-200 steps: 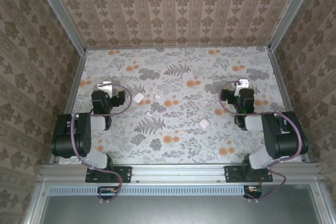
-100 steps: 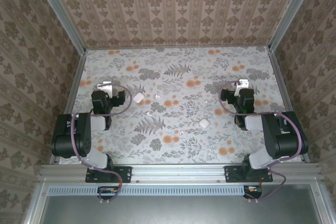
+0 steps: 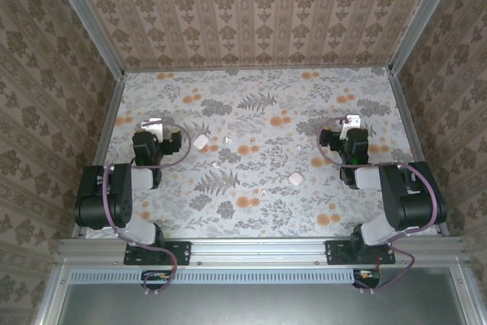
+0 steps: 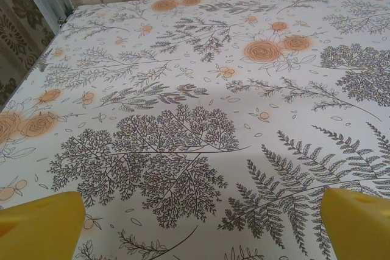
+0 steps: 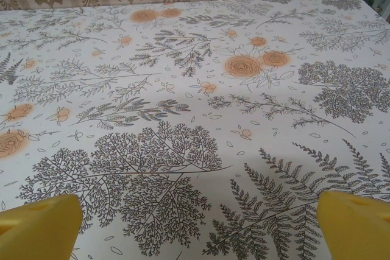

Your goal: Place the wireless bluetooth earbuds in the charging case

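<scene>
Two white rounded-square charging cases lie on the floral table: one (image 3: 201, 141) just right of my left gripper (image 3: 154, 124), the other (image 3: 295, 179) nearer the middle, left of my right arm. Tiny pale earbuds lie loose between them, at upper centre (image 3: 227, 140), below it (image 3: 216, 163) and lower down (image 3: 262, 192). My right gripper (image 3: 351, 122) sits at the right side, away from all of them. In the wrist views the left gripper (image 4: 205, 229) and right gripper (image 5: 201, 229) are open over bare cloth, yellow fingertips (image 4: 39, 226) (image 5: 36, 226) far apart.
Patterned walls enclose the table on the left, back and right, with metal rails (image 3: 106, 123) along the edges. Both arm bases (image 3: 156, 253) are bolted at the near edge. The floral cloth (image 3: 259, 104) stretches open toward the back wall.
</scene>
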You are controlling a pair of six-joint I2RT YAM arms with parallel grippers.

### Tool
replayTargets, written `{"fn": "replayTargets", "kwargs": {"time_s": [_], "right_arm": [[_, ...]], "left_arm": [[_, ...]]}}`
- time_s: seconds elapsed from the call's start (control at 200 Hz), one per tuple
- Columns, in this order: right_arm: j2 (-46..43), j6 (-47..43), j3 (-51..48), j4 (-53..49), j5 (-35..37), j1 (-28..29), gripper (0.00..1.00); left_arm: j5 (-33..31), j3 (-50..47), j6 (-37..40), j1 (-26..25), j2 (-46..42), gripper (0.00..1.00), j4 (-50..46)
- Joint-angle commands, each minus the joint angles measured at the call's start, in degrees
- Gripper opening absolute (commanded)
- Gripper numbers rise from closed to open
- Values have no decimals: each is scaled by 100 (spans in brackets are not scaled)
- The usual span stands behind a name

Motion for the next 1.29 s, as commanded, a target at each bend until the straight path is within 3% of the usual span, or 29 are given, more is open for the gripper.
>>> {"fn": "replayTargets", "kwargs": {"time_s": [0.0, 0.525, 0.625, 0.69, 0.75, 0.885, 0.995, 1.1, 1.18, 1.29], "right_arm": [[52, -63, 24, 182, -79, -7, 100], [34, -74, 15, 205, -87, -7, 100], [-189, -70, 154, -223, -79, -6, 100], [-603, -44, 421, -1083, -5, 26, 100], [-1080, 169, 1091, -2788, 273, 46, 100], [-1239, 713, 2505, -5339, 580, 68, 100], [-1264, 749, 3192, -6658, 200, 221, 100], [-1426, 203, 3431, -7498, -359, 640, 99], [-1444, -387, 3601, -8272, -564, 1187, 99], [-1174, -855, 3801, -9177, -532, 1945, 100]], "left_arm": [[-54, 59, 97, -43, -4, 100, -13], [-24, 34, 88, -25, -25, 100, 36], [-39, -92, 104, -45, -267, 100, 67], [-137, -114, 92, -66, -593, 100, -170], [-268, 30, -13, -97, -1010, 100, -884], [-554, 468, -208, -118, -1755, 100, -2396], [-842, 848, -500, -119, -2087, 100, -3371], [-1294, 1443, -1388, -113, -2302, 100, -4841], [-704, 1820, -1304, -69, -2457, 100, -5777], [160, 1509, -1382, -69, -2949, 100, -5536]]}}
